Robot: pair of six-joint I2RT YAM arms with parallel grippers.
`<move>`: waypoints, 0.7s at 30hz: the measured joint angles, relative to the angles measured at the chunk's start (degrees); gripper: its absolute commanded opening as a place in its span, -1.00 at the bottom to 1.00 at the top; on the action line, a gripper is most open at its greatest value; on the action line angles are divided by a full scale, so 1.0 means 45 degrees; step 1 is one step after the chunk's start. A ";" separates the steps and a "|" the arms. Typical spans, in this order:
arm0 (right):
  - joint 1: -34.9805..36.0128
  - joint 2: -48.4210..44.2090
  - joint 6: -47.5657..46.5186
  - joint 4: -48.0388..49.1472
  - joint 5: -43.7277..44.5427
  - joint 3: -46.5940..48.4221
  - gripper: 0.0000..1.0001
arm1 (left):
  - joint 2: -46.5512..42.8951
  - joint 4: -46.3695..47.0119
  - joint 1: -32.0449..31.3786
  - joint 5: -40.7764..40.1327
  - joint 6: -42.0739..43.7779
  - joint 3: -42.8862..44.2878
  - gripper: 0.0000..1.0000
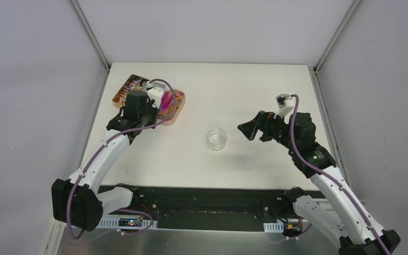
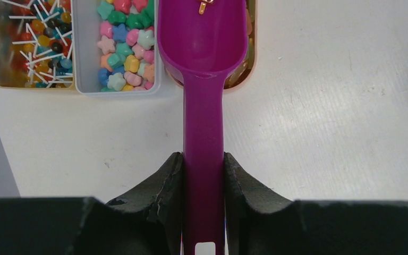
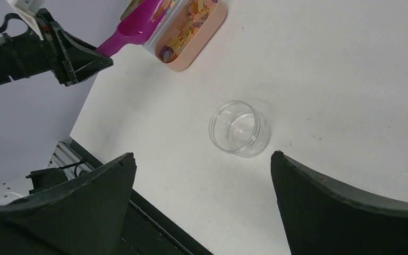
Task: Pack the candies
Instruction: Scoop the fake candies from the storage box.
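My left gripper (image 2: pixel 203 164) is shut on the handle of the magenta scoop (image 2: pixel 202 53). The scoop's bowl hovers over the candy trays at the table's far left (image 1: pixel 172 106) and looks nearly empty. Pink, green, blue and yellow candies (image 2: pixel 125 48) fill a clear tub. Orange-amber candies (image 2: pixel 250 50) lie in the peach tray, mostly hidden behind the scoop, and show in the right wrist view (image 3: pixel 191 21). A clear round jar (image 1: pixel 217 138) stands open mid-table, empty (image 3: pixel 240 128). My right gripper (image 3: pixel 202 159) is open and empty, just right of the jar (image 1: pixel 249 129).
A gold tray of lollipop sticks (image 2: pixel 32 42) sits left of the candy tub, at the far-left corner (image 1: pixel 130 87). Grey walls close in the table on three sides. A black rail runs along the near edge (image 3: pixel 154 223).
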 measured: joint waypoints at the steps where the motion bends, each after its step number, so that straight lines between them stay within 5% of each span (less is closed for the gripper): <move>1: 0.0000 -0.0024 -0.0039 -0.0049 0.0044 0.0000 1.00 | -0.0160 0.0015 -0.0005 0.0058 0.0087 -0.0005 -1.00; 21: 0.0000 -0.0656 -0.1083 -0.0971 0.1326 0.0029 1.00 | -0.1919 -0.1200 -0.2399 0.2778 0.2035 0.0510 -1.00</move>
